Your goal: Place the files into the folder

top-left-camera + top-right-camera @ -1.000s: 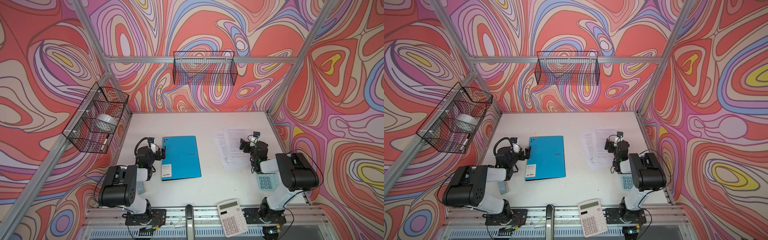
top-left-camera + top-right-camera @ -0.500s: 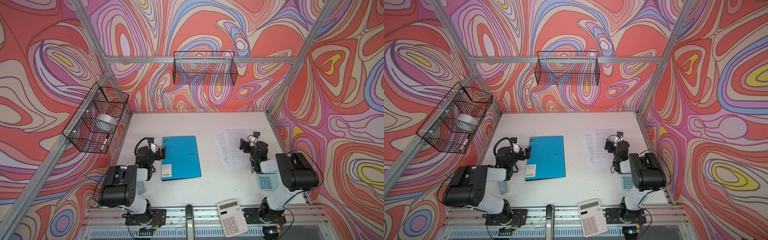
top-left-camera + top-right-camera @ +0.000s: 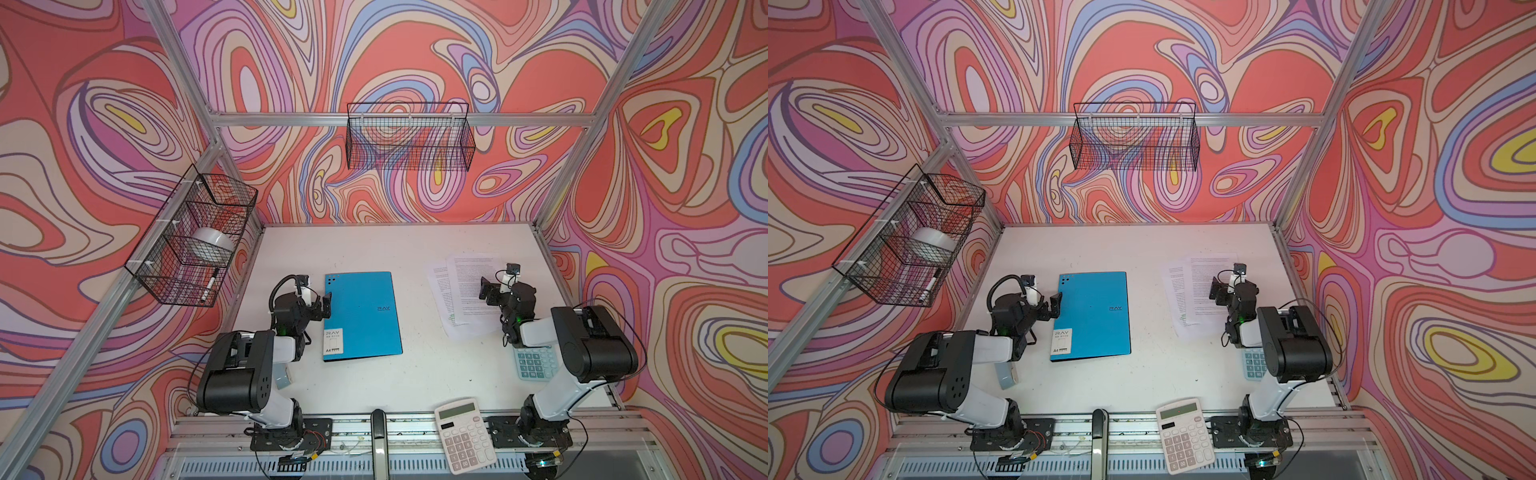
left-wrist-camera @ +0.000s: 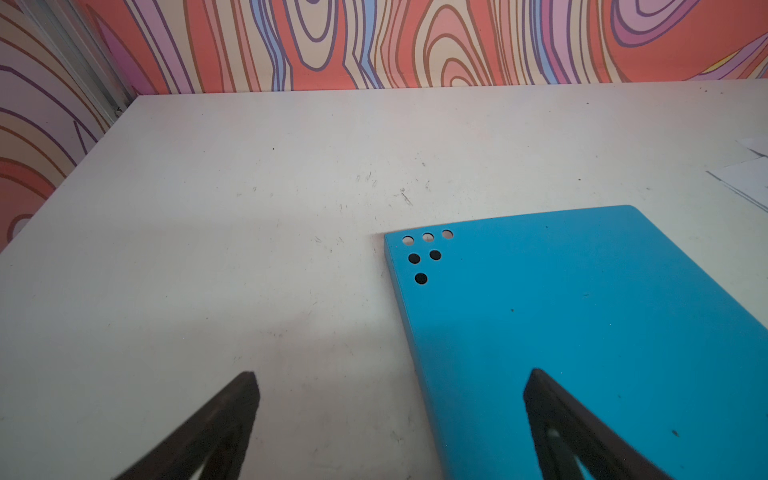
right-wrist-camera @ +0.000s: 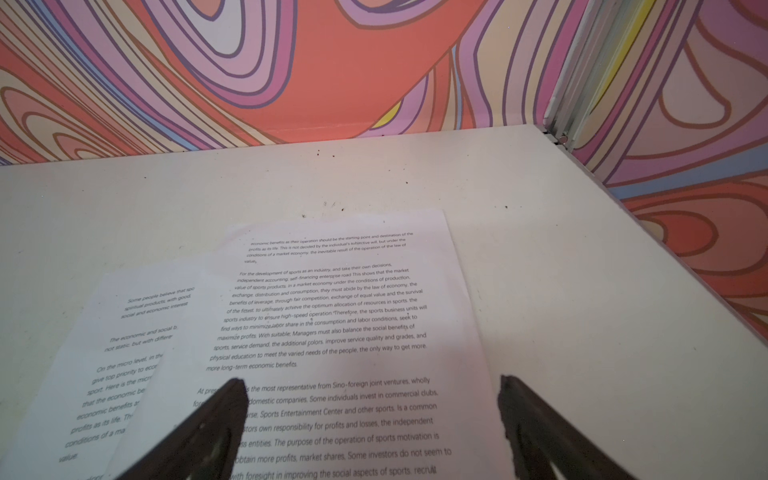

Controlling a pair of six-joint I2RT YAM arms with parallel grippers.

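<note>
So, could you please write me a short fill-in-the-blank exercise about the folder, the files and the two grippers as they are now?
1. The folder lies flat on the table with its cover ____.
2. In both top views the files lie to the ____ of the folder.
3. The left gripper and the right gripper are both ____, holding nothing.
4. The right gripper hovers over the ____.

Missing words: closed; right; open; files.
</note>
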